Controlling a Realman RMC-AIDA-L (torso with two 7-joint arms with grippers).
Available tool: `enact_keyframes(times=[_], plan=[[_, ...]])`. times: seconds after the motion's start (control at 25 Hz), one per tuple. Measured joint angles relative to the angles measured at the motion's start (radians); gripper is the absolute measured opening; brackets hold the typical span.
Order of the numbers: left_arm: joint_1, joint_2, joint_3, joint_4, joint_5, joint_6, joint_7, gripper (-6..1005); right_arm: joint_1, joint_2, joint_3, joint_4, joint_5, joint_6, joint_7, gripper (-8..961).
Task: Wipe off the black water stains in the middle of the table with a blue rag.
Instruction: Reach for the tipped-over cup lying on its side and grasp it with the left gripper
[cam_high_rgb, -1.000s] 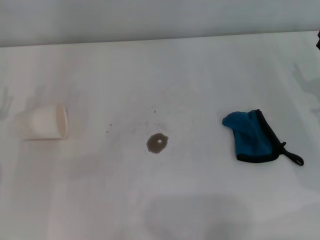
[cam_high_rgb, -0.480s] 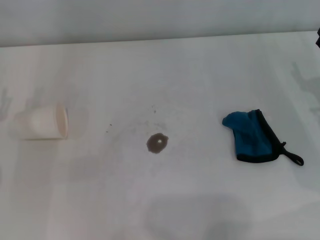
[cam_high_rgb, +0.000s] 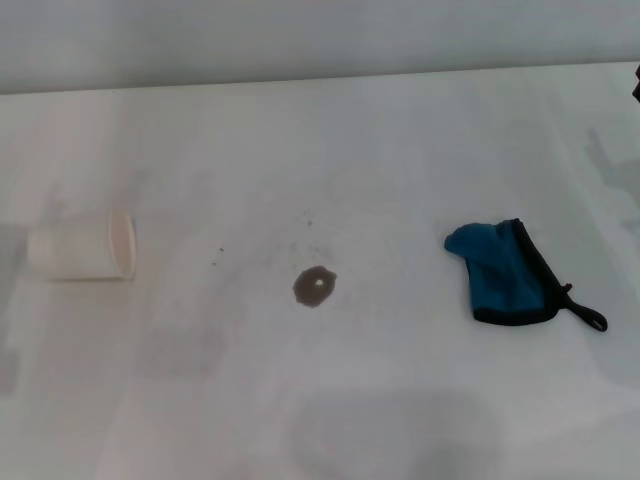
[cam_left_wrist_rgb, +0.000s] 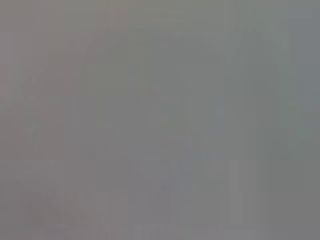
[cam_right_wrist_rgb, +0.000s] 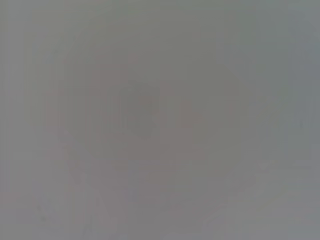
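Fingers of both grippers are out of view: the head view shows neither arm over the work, and both wrist views show only a featureless grey field, so their state cannot be told.

Landmark: the black water stains, a roundish dark blot with a paler centre on the table, with a few tiny specks just beyond it and toward the robot's left.

- The blue rag lies bunched on the table, well apart from the stains on the robot's right side. Its black edging and thin loop face away from the stains.
- A white paper cup lies on its side, well apart from the stains on the robot's left, mouth turned toward them.

Status: the rag is untouched and the stain unwiped; the pick-up has not begun.

Probable faults:
- A grasp on the loop or edging alone would let the cloth dangle and wipe poorly.
- A bunched rag may pass over the blot yet miss the outlying specks.
- A wide stroke toward the left could knock the cup rolling.
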Motion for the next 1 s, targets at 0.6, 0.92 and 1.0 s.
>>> enact_keyframes(times=[0.6, 0.92, 1.0], plan=[[-0.099, 0.004, 0.013, -0.534, 0.367, -0.003, -0.883, 880, -0.008, 0.000, -0.005, 0.000, 0.000, -0.001, 0.000, 871], [-0.220, 0.011, 0.014, -0.922, 0.647, 0.094, -1.137, 880, -0.008, 0.000, -0.007, 0.000, 0.000, -0.001, 0.000, 871], [-0.243, 0.014, 0.014, -0.993, 0.707, 0.131, -1.150, 878, -0.008, 0.000, -0.007, 0.000, 0.000, 0.001, 0.000, 871]])
